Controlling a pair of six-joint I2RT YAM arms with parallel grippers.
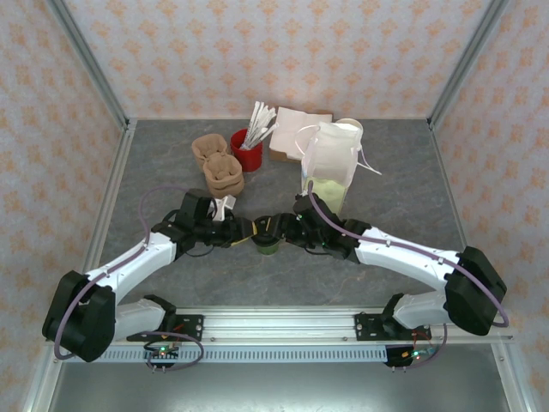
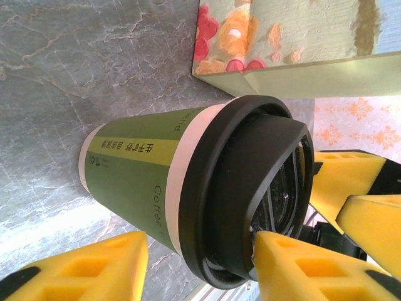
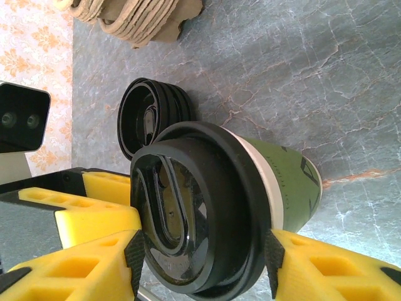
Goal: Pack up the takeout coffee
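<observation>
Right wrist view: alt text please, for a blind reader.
A green paper coffee cup with a black lid sits between the yellow fingers of the right end effector, whose pads flank the lid rim; contact is unclear. Behind it, a stack of loose lids rests on the grey marbled table, brown pulp cup carriers at the top edge.

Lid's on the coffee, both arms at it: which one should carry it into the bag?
Likely right. The right end effector is at the takeout coffee's lid, and the bag stands just beyond it. The left end effector sits farther from the bag.
</observation>
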